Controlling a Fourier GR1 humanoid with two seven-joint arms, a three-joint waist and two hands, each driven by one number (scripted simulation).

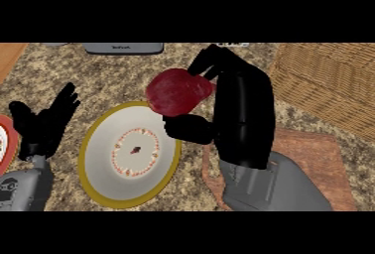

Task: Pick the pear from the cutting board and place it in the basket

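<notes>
A dark red pear (176, 92) is lifted above the counter, over the upper right rim of a plate. My right hand (245, 114) is shut on it, with fingers (209, 60) curled over its top and the thumb below it. The brown cutting board (319, 158) lies at the lower right, partly hidden under my right forearm, and nothing shows on its visible part. The wicker basket (330, 79) stands at the upper right, to the right of the held pear. My left hand (44, 124) rests open at the left, fingers up.
A white plate with a yellow rim (92, 144) lies left of centre on the speckled counter. A grey appliance (123, 48) sits at the back edge. A red-rimmed dish (4, 144) shows at the far left edge.
</notes>
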